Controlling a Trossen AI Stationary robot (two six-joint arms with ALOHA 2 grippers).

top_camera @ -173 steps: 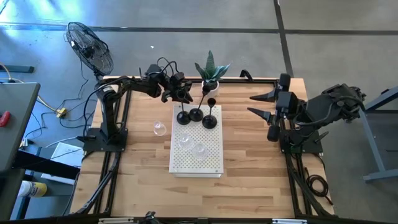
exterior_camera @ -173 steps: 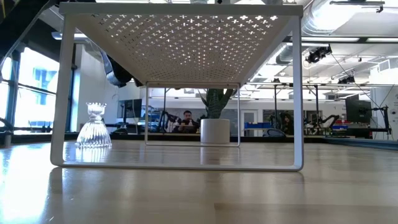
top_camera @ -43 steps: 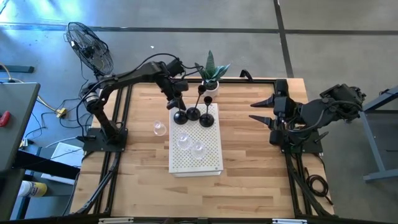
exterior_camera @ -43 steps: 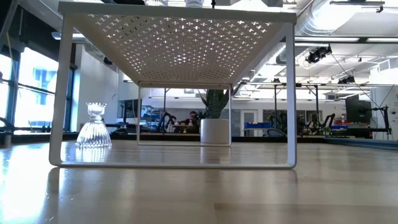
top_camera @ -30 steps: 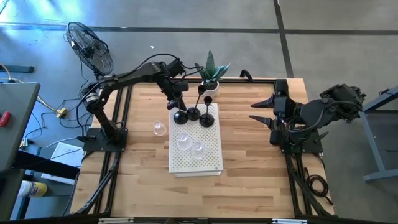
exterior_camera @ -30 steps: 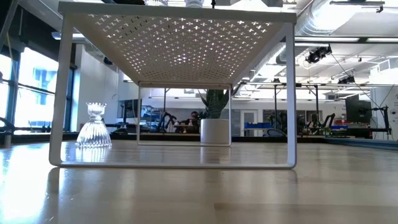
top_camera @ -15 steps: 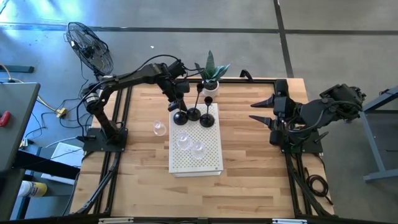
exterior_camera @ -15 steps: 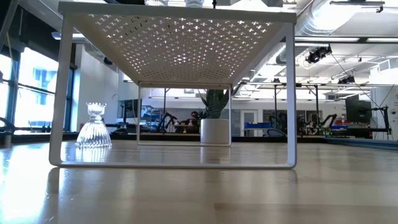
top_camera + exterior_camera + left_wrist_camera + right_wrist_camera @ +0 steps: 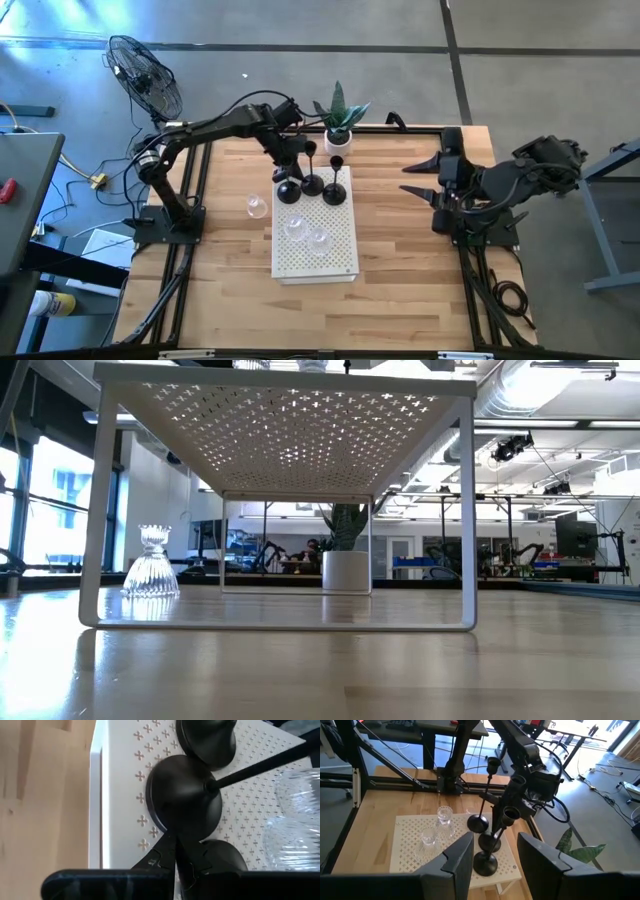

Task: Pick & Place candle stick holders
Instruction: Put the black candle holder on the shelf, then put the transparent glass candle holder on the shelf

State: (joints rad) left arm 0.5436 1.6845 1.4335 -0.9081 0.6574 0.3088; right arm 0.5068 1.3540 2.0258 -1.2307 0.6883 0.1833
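Pale wooden planks make up the bench (image 9: 400,270), and a white perforated metal shelf (image 9: 340,255) stands on it as my landmark. At the shelf's far end cluster three black candle stick holders (image 9: 312,183), domed bases touching, thin stems tilting. My left jaws (image 9: 291,155) hang just over that far end; whether they grip a stem I cannot tell. Two clear ribbed glass holders (image 9: 308,232) sit mid-shelf, a third glass one (image 9: 151,563) on bare wood beside it. My right jaws (image 9: 418,173) are partly open, well apart from the shelf.
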